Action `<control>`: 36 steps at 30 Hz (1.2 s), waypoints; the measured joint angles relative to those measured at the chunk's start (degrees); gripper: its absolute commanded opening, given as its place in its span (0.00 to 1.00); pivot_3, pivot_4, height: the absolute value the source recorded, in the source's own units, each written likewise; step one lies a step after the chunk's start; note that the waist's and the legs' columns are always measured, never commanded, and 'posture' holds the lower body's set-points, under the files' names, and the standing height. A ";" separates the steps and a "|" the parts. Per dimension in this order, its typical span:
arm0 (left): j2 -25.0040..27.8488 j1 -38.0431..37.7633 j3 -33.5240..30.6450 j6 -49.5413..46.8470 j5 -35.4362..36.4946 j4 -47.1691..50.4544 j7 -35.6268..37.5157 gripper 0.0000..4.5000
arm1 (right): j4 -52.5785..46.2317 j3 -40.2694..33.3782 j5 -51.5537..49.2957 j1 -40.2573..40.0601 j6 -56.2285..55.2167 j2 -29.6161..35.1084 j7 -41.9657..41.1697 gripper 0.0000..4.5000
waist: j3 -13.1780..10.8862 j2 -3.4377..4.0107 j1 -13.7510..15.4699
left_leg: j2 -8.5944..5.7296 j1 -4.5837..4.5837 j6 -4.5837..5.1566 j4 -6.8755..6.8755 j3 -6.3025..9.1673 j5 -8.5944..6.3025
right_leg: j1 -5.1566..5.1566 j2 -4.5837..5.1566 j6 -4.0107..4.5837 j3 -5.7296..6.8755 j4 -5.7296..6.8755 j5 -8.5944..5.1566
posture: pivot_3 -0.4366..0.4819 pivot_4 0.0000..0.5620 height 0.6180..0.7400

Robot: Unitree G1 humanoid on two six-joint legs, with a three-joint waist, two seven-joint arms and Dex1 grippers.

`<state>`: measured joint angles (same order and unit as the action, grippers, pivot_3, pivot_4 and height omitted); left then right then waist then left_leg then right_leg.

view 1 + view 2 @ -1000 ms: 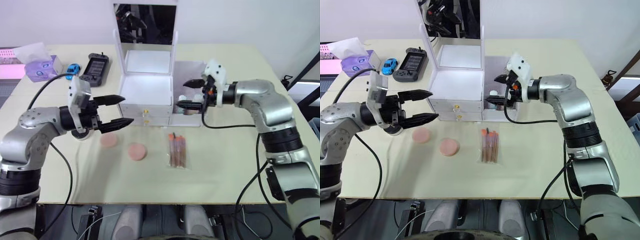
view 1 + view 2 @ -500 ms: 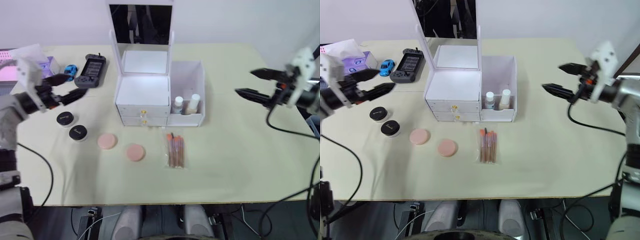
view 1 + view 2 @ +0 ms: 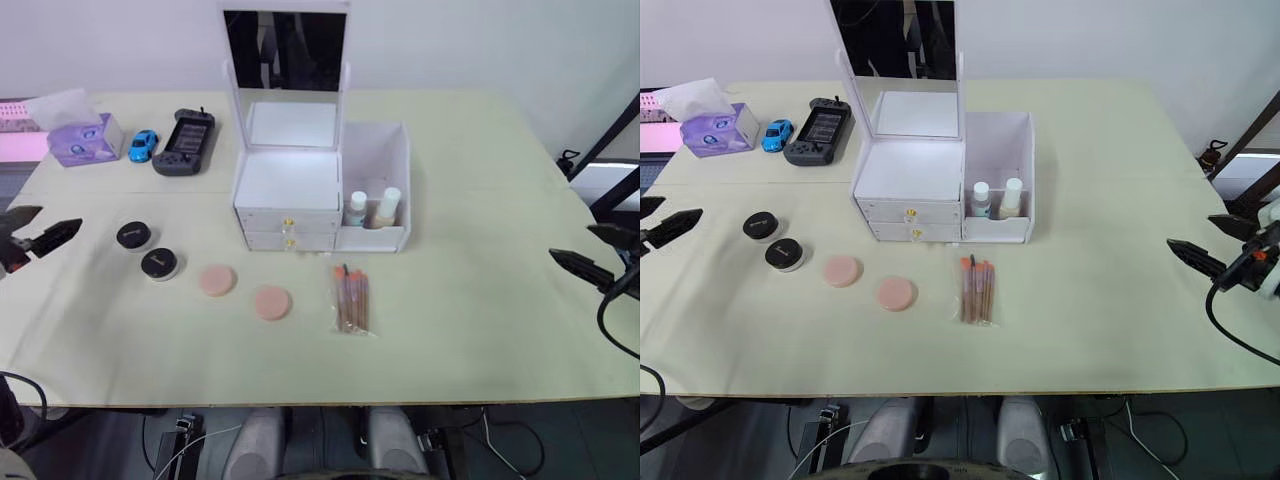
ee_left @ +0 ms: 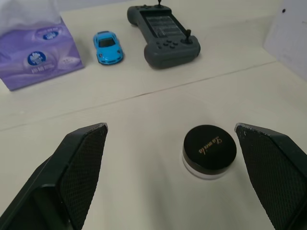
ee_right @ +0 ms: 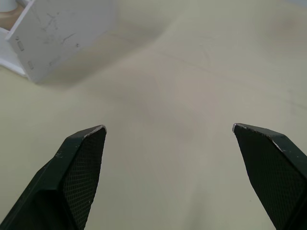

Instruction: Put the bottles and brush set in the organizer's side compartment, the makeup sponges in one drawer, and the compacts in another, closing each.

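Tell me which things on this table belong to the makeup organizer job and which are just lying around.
Part of the job:
organizer
side compartment
two bottles, standing in it
brush set
two makeup sponges
two compacts

Just lying about:
game console
blue toy car
tissue box

White organizer (image 3: pixel 288 190), pink makeup sponges (image 3: pixel 215 280), black compacts (image 3: pixel 133 236), purple tissue box (image 3: pixel 82 138)
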<state>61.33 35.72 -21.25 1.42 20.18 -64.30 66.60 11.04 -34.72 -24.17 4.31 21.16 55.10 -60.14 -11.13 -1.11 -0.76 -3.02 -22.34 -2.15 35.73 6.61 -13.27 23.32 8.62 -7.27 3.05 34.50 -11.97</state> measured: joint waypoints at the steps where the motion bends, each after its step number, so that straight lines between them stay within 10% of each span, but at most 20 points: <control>1: 0.03 0.62 -0.22 -0.62 0.09 -0.34 0.65 1.00 | -0.07 0.01 -0.67 0.28 0.66 0.00 0.23 1.00 | 0.00 0.00 0.05 | 0.00 0.00 0.00 0.00 0.00 0.00 | 0.00 0.00 -0.01 0.00 0.02 0.01 | 0.48 0.27 1.00; 11: -0.82 5.23 1.10 -4.84 0.67 7.35 8.25 1.00 | -2.29 1.24 -2.15 3.44 4.01 2.89 0.73 1.00 | -0.01 0.00 0.31 | -0.04 -0.05 -0.02 0.06 0.01 0.01 | -0.02 0.02 -0.13 0.00 0.06 -0.03 | 0.48 0.27 1.00; 18: -5.49 4.08 9.35 -24.94 9.01 40.93 17.12 1.00 | -18.72 6.21 -11.32 7.62 20.43 4.70 2.24 1.00 | -0.01 0.02 -0.11 | 0.01 -0.16 -0.03 0.16 0.03 0.00 | -0.01 0.03 -0.12 -0.03 0.02 -0.03 | 0.48 0.27 1.00; 28: -12.72 -0.50 21.40 -45.30 15.96 77.71 6.27 1.00 | -42.91 4.68 -31.77 5.96 41.15 -0.99 16.83 1.00 | -0.03 -0.06 0.53 | -0.02 -0.18 0.01 0.19 0.09 -0.01 | -0.13 0.00 -0.16 -0.01 -0.14 -0.08 | 0.48 0.27 1.00; 31: -15.34 -0.70 24.49 -48.20 18.58 82.50 5.63 0.82 | -44.72 6.07 -40.25 5.83 48.40 -2.91 24.79 1.00 | -0.03 -0.05 0.64 | -0.05 -0.18 0.01 0.34 0.09 -0.01 | -0.20 0.02 0.05 -0.03 -0.15 -0.15 | 0.48 0.27 1.00; 36: -22.42 -0.43 30.98 -49.47 18.53 82.08 3.26 0.23 | -40.42 13.19 -47.93 7.07 59.82 -3.89 35.70 1.00 | -0.02 -0.05 1.39 | -0.03 -0.17 0.03 0.39 0.08 0.00 | -0.20 -0.03 0.20 -0.02 -0.13 -0.09 | 0.48 0.27 1.00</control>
<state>38.91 35.29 9.72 -48.05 38.71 17.78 69.86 -29.38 -21.53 -72.10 11.38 80.98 51.21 -24.43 -11.15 -1.16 0.63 -3.05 -22.51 -2.12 36.12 6.69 -13.26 23.12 8.60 -7.07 3.03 34.37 -12.07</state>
